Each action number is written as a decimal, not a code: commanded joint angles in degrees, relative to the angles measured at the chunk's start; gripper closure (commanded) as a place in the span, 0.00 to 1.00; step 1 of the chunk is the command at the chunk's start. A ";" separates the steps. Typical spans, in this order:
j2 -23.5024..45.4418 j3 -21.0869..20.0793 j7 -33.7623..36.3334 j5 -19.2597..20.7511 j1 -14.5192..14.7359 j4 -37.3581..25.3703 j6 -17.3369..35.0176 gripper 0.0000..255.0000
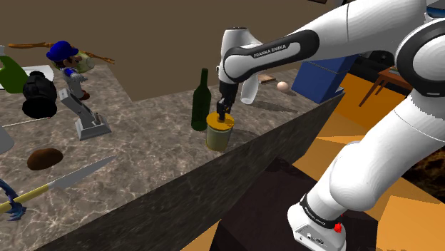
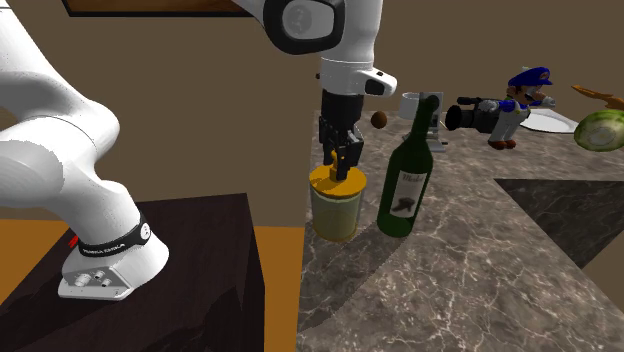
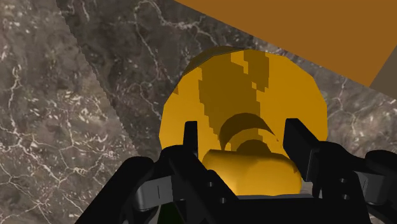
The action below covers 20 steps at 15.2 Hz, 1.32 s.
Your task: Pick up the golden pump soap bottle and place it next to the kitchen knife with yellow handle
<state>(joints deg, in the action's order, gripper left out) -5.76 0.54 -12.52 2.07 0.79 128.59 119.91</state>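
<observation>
Bottle [image 1: 219, 135]: golden, upright on the bench [image 1: 142, 142] near its edge, just beside a green wine bottle [image 1: 201, 103].
Fingers [image 3: 190, 137]: pointing down and closed partway, clasping the bottle's pump head from both sides.
Knife [image 1: 64, 182]: yellow handle, lying flat at the shoulder view's lower left, well apart from the bottle.

1 soap btl [image 1: 220, 134], 1 wine btl [image 1: 200, 103], 1 knife [image 1: 63, 181], 1 egg [image 1: 283, 86], 1 figurine [image 1: 71, 68]
</observation>
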 commanded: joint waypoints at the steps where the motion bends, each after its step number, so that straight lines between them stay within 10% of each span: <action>1: 0.04 -0.03 0.02 -0.01 0.02 0.09 -0.01 1.00; 20: -3.84 -0.05 -0.41 -0.17 0.04 -9.17 -13.14 1.00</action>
<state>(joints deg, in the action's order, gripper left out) -9.46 0.51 -12.93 1.91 0.82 120.15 107.61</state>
